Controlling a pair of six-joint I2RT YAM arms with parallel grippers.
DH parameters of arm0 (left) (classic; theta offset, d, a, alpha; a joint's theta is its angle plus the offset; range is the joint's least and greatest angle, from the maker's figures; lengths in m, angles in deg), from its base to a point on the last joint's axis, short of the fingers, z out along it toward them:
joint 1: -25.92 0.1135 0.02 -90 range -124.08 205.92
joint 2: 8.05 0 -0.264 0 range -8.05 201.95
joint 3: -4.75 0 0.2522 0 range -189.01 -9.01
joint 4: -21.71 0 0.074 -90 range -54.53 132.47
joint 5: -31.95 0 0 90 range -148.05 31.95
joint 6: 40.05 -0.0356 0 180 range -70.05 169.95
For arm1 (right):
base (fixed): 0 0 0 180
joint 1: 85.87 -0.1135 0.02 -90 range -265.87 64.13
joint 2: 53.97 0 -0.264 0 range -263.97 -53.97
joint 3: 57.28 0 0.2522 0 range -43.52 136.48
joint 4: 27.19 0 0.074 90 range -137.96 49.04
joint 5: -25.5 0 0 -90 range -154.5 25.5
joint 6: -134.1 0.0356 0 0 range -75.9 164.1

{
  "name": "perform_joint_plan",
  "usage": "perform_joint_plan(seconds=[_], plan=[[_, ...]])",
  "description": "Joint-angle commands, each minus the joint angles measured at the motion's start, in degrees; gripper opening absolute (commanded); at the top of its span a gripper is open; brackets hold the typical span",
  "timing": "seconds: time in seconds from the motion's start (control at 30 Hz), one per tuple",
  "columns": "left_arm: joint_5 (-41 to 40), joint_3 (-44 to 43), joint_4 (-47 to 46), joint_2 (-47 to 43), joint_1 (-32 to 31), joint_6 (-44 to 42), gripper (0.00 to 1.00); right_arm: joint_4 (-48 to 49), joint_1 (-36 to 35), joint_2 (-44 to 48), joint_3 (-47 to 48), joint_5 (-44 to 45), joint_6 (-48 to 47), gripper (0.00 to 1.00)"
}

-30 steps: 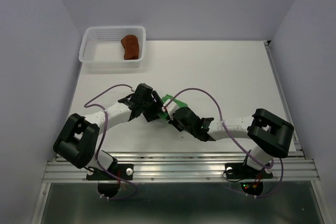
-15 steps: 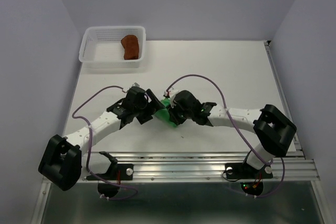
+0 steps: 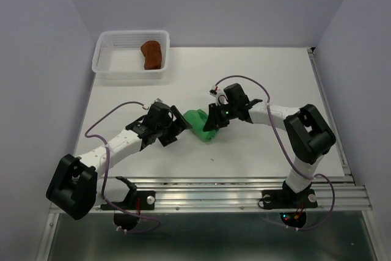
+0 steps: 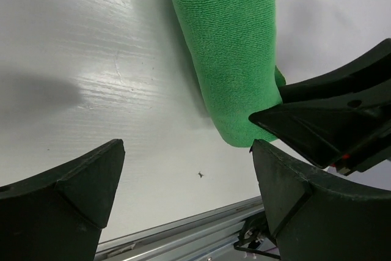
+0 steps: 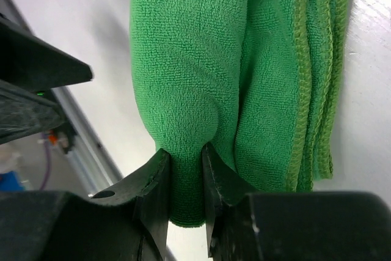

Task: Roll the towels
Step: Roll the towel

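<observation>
A green towel [image 3: 198, 124], loosely rolled, lies on the white table near the middle. In the left wrist view the green towel [image 4: 229, 59] lies ahead of my left gripper [image 4: 186, 175], which is open and empty just to its left [image 3: 176, 128]. My right gripper [image 5: 185, 172] is shut on a bulging fold of the green towel [image 5: 195, 59] and reaches it from the right [image 3: 212, 120]. A brown rolled towel [image 3: 151, 55] lies in the white basket [image 3: 122, 73].
The basket stands at the table's far left corner. The right arm's black fingers [image 4: 342, 114] show beside the towel in the left wrist view. A metal rail [image 3: 208, 191] runs along the table's near edge. Grey walls close in both sides.
My right arm has turned its gripper and drawn slightly back, keeping its hold on the green towel, which shifted slightly right. My left gripper stays just left of the towel.
</observation>
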Motion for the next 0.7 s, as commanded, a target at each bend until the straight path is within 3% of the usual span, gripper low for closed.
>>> perform_joint_plan(seconds=[0.0, 0.27, 0.67], plan=[[0.34, -1.08, -3.82, 1.60, -0.29, -1.09, 0.96, 2.39, 3.80, -2.91, 2.65, -12.75, 5.48, 0.03], [0.61, -3.98, -8.39, 6.51, -0.29, -2.59, 0.99, 8.81, 8.72, -9.68, 1.95, -20.66, 13.84, 0.02], [5.79, -7.85, -18.77, 19.25, -0.47, -2.59, 0.99, 10.21, 13.65, -15.57, 2.21, -22.51, 17.62, 0.02]])
